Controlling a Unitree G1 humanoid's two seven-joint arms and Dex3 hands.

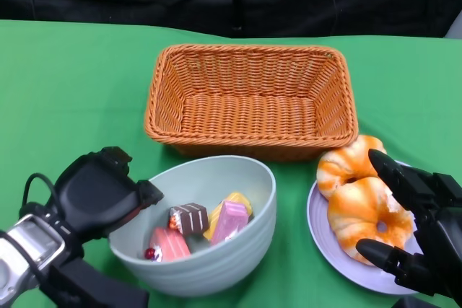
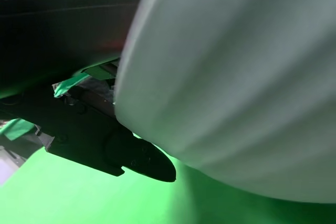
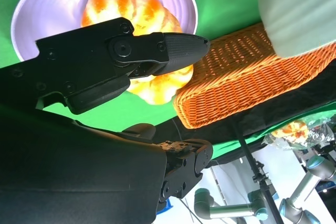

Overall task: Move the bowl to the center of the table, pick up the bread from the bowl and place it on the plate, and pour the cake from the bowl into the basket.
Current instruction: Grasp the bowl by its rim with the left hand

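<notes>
From the head camera, the pale green bowl point(image 1: 198, 232) is sitting on the green tablecloth point(image 1: 72, 91) just in front of the wicker basket point(image 1: 251, 102), which is lying with its long axis running side to side across the table. The bowl is tilting slightly, its mouth opening up and a little toward the left hand, and small cakes point(image 1: 206, 227) are resting inside it: a pink one, a chocolate one, a red one and a yellow one. The left hand point(image 1: 101, 192) is gripping the bowl's rim on the side away from the plate, with one finger hooking over the edge. Beside the bowl, on its other side, the lavender plate point(image 1: 321, 232) is carrying the bread point(image 1: 364, 210), two orange-glazed rings lying flat, one nearer the basket than the other. The right hand point(image 1: 415, 225) is hovering over the plate with its fingers spread apart around the nearer ring, holding nothing. In the right wrist camera, the right hand's fingers point(image 3: 131, 56) are reaching across the bread point(image 3: 160, 85) above the plate point(image 3: 42, 9), with the basket point(image 3: 247, 72) and the bowl point(image 3: 299, 9) just beyond. In the left wrist camera, the bowl's ribbed outer wall point(image 2: 236, 82) is filling most of the frame, and a dark finger point(image 2: 136, 158) is pressing against it near the base.
</notes>
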